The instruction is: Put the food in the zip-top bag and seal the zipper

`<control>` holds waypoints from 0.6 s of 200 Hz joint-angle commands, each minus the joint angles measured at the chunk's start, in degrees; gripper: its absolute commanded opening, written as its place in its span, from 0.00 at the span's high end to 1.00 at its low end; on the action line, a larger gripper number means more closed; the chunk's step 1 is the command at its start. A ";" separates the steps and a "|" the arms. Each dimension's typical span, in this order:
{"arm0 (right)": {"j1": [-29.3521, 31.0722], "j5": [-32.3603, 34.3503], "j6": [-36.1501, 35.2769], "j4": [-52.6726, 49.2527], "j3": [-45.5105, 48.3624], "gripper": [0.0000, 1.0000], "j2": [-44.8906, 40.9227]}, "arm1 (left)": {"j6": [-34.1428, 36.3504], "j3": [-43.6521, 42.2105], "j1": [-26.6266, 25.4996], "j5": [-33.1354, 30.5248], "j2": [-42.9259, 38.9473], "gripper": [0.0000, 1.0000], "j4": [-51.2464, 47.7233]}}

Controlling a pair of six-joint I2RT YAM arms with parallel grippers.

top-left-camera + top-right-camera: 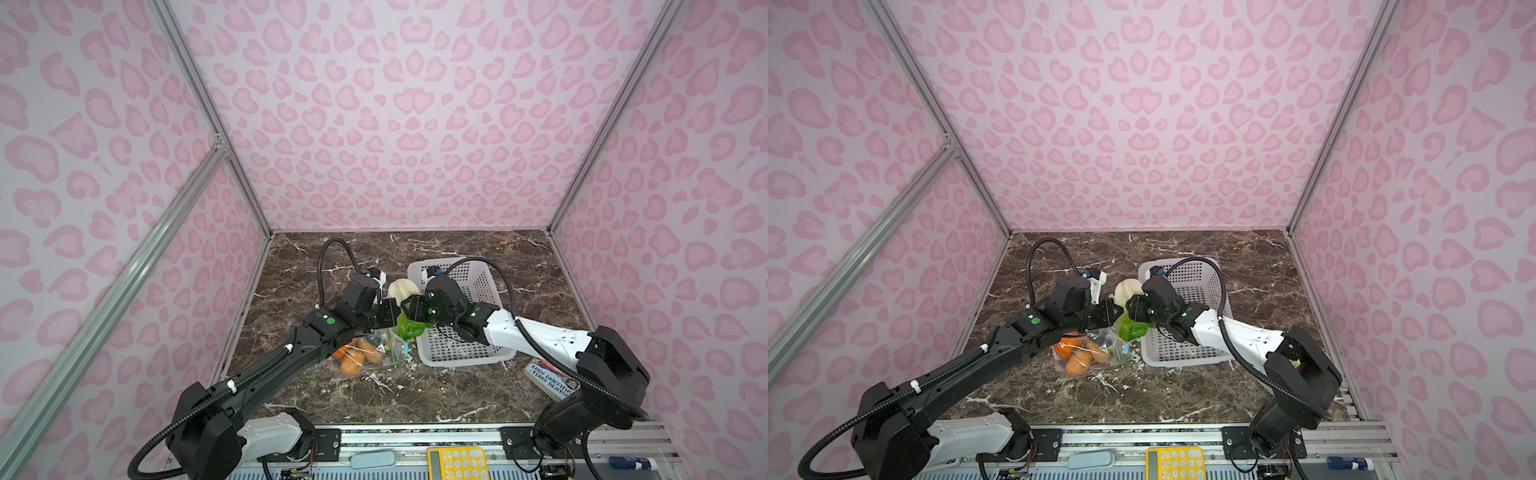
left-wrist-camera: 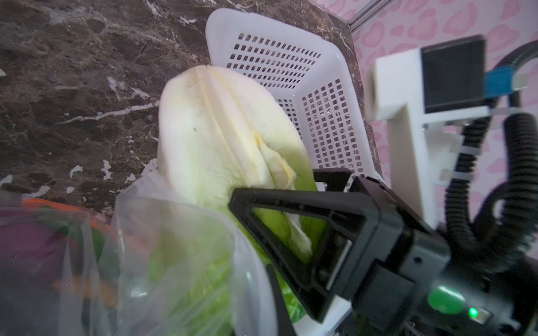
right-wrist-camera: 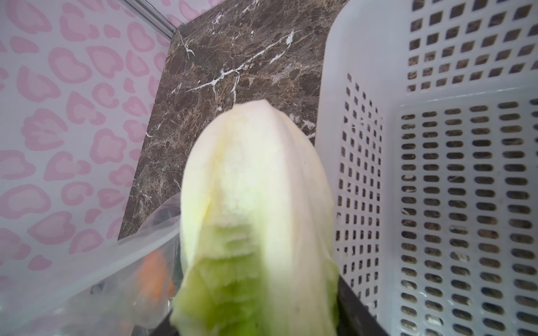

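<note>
cabbage (image 3: 256, 203), likely light and squashy, stands leaf-end in the bag (image 2: 174, 247) mouth, right pincer (image 1: 409, 311) clasping its middle; left pincer (image 1: 390, 318), pressed together, pinches the slippery bag lip.

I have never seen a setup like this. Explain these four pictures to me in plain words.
This is a two-armed robot working at a marble table. Two pictures look down on the whole scene from above. The other two are close-ups from a small camera on each arm's wrist.

On the table lie a clear zip-top bag with orange and tan toy vegetables inside, a white basket, and a book partly under the right arm.

The left gripper is pinched shut and appears to be holding the bag's mouth up. The right gripper has its jaws on either side of a toy cabbage and is gripping it, as far as I can tell. The green leafy end is at the bag's mouth and the white end is tilted up.
</note>
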State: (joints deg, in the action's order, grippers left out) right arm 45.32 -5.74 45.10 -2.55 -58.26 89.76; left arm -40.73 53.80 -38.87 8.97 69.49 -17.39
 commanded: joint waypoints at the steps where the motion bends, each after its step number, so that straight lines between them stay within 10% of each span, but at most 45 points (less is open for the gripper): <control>1: -0.35 0.13 -2.24 0.04 0.34 0.54 -0.52 | 1.69 1.47 0.67 -0.54 -1.99 0.97 -1.68; 120: -3.92 -7.74 -10.70 -4.70 -6.12 0.65 -12.37 | 17.42 8.69 7.67 0.07 -4.50 0.97 -13.05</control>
State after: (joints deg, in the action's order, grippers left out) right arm 41.54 -12.14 39.13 -4.45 -62.76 79.64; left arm -31.29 58.92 -31.46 8.10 64.90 -27.83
